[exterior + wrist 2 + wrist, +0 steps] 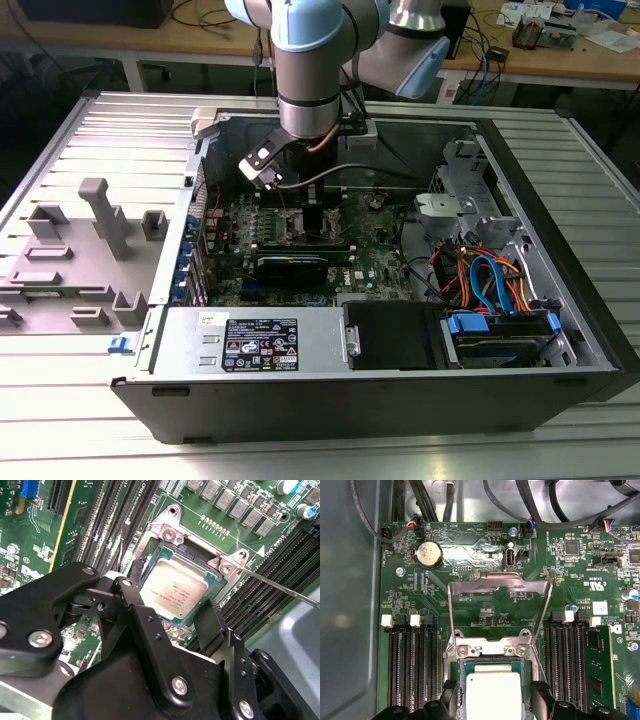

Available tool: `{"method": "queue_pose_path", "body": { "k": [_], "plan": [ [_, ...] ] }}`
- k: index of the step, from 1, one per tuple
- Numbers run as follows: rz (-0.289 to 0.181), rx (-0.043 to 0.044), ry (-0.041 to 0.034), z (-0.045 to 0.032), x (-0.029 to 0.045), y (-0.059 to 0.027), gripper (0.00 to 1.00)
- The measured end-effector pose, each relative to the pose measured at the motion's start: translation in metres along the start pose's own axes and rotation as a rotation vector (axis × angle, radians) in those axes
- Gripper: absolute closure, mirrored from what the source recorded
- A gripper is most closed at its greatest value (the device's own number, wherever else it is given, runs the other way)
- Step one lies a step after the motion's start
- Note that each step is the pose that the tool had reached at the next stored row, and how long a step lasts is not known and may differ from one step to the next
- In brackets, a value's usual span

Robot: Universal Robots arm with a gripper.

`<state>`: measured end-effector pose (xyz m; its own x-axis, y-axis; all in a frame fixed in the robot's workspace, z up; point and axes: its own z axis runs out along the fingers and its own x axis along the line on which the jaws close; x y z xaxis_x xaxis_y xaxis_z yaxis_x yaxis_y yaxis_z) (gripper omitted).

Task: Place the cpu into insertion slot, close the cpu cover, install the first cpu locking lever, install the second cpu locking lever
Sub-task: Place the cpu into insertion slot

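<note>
The cpu [175, 592] [493, 692], a silver-topped square chip, lies flat in the insertion slot [161, 555] [485, 651] on the green motherboard [375, 250]. My gripper [167, 600] [495, 696] [311, 215] hangs just over it, open, with one black finger [131, 592] on each side of the chip and small gaps between pads and chip. The cpu cover [465, 584], a thin silvery frame, stands swung up away from the socket. A thin wire locking lever [280, 586] sticks out from the socket's corner, unlatched.
Long black RAM slots [410, 665] flank the socket on both sides, with one green module [600, 665] fitted. The open computer case [400, 400] holds a drive cage with blue and orange cables [490, 280]. Grey fixtures [100, 220] sit at the exterior view's left.
</note>
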<state>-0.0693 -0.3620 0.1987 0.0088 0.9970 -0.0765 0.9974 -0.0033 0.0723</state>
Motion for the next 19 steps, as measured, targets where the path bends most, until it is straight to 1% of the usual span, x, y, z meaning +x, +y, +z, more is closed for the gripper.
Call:
{"method": "queue_pose_path", "body": {
  "k": [2, 9, 10, 12, 18, 19],
  "plan": [
    [0.000, 0.0010, 0.0000, -0.0011, -0.0001, 0.0000, 0.31],
    [0.000, 0.0015, 0.0001, -0.0011, -0.0001, 0.0001, 0.31],
    [0.000, 0.0015, 0.0002, -0.0011, -0.0001, 0.0001, 0.33],
    [0.000, 0.0017, 0.0000, -0.0012, -0.0002, 0.0001, 0.45],
    [0.000, 0.0016, 0.0000, -0.0012, -0.0001, 0.0018, 0.46],
    [-0.002, 0.0008, 0.0007, -0.0025, -0.0001, 0.0021, 0.46]
  ]
}}
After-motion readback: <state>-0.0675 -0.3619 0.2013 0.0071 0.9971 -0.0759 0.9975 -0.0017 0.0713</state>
